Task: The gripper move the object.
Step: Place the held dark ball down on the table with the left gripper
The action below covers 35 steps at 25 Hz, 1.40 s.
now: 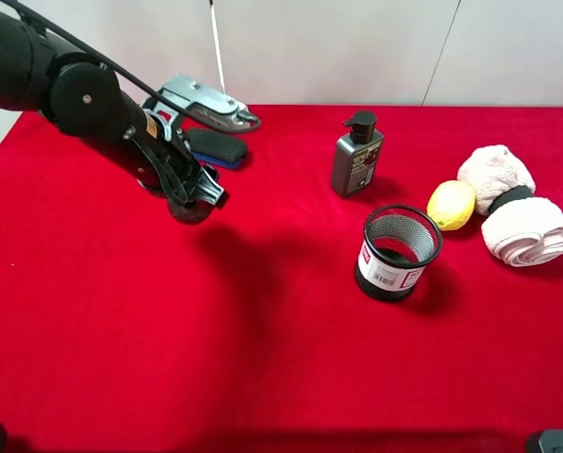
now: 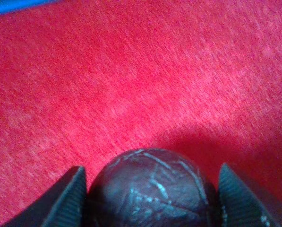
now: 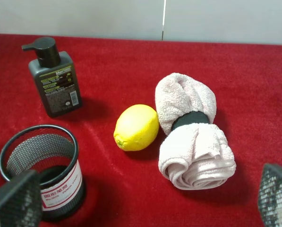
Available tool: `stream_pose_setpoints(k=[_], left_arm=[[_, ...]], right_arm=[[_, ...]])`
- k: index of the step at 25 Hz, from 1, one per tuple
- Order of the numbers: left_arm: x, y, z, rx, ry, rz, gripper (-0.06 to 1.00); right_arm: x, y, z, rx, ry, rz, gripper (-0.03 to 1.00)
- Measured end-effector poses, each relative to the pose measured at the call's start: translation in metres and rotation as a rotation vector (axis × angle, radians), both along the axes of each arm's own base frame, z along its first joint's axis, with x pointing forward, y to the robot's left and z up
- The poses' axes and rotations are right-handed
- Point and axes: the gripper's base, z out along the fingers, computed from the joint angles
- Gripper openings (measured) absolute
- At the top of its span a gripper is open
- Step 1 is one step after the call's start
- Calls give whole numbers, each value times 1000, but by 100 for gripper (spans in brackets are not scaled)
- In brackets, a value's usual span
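Down at ten o'clock on the red cloth, straddling the object with the left gripper. Bracketed closely on both sides by fingers; impossible to tell whether clamped or just short of contact. Round, so no long axis to align. Over toward three o'clock, facing lemon and rolled towel, spread wide and empty: the right gripper, the farther one.

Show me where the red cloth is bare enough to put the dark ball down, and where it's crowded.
Bare: the red tablecloth along the whole near edge, and the middle strip between the dark crackled ball and the black mesh cup. Crowded: grey pump bottle, yellow lemon, pink rolled towels, far right.
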Motion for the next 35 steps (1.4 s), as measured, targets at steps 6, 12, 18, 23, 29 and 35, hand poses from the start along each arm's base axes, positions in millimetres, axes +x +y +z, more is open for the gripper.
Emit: stream_pose_setpoints(k=[6, 12, 18, 23, 29, 35], left_arm=[[15, 14, 4, -21, -72, 31, 57], [27, 21, 5, -47, -156, 33, 57], [37, 17, -20, -68, -180, 21, 57], [39, 15, -24, -84, -198, 18, 57], [40, 15, -23, -97, -218, 15, 57], [35, 21, -27, -142, -273, 21, 57]], right_arm=[[0, 0, 0, 0, 0, 0, 69], [0, 0, 0, 0, 0, 0, 69], [0, 0, 0, 0, 0, 0, 69], [0, 0, 0, 0, 0, 0, 69], [0, 0, 0, 0, 0, 0, 69], [0, 0, 0, 0, 0, 0, 69]])
